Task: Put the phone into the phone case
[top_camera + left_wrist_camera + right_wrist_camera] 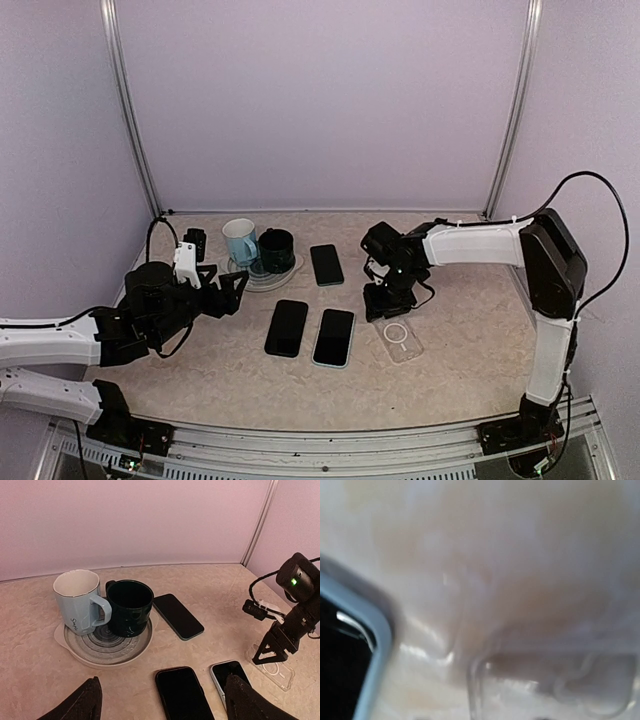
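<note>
Three phones lie face up on the table. A dark one (326,264) (177,615) is farthest, a black one (287,327) (182,692) is nearer, and beside that is one with a pale blue edge (334,337) (227,675) (350,645). The clear phone case (402,340) (277,670) (545,685) lies flat and empty to the right of them. My right gripper (385,310) (272,656) points straight down at the case's far end, very close to it; its own view is blurred and shows no fingers. My left gripper (230,290) (162,680) hovers open, left of the phones, holding nothing.
A pale blue mug (240,241) (77,600) and a dark mug (277,249) (130,607) stand on a round plate (262,280) (105,647) at the back left. Walls enclose the table on three sides.
</note>
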Robot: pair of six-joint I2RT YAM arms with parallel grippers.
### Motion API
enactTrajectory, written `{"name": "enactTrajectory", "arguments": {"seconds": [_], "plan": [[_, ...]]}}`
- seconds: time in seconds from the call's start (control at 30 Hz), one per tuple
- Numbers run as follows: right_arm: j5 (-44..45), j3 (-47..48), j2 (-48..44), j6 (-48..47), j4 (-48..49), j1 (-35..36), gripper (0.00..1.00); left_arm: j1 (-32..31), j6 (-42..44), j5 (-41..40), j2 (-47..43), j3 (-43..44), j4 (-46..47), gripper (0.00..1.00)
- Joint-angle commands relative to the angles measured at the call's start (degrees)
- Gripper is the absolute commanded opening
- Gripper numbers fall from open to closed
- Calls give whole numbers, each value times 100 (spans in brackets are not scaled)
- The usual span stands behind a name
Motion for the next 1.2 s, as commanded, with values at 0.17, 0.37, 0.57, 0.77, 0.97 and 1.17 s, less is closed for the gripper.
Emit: {"name": "enactTrajectory", "arguments": {"seconds": [0.17,0.37,0.57,0.77,0.97,1.17], "plan": [[1076,2716,1184,-175,-165,-86,87,56,56,-3,-170,3,-116,84],[1185,4902,2840,-256,-693,-106,99,65,-37,7,-326,-63,-226,83],[1218,5495,3477,-213,-522,-125,99,65,-36,103,-286,-65,-217,83],[1285,5457,3726,-345,-173,-19,99,65,-74,170,-137,-51,-180,84],[1631,5455,4025,-325,-275,45,97,65,-73,160,-89,-30,-188,84],[1819,5359,4019,-434,-611,139,79,65,-53,133,-42,-30,-220,84]]}}
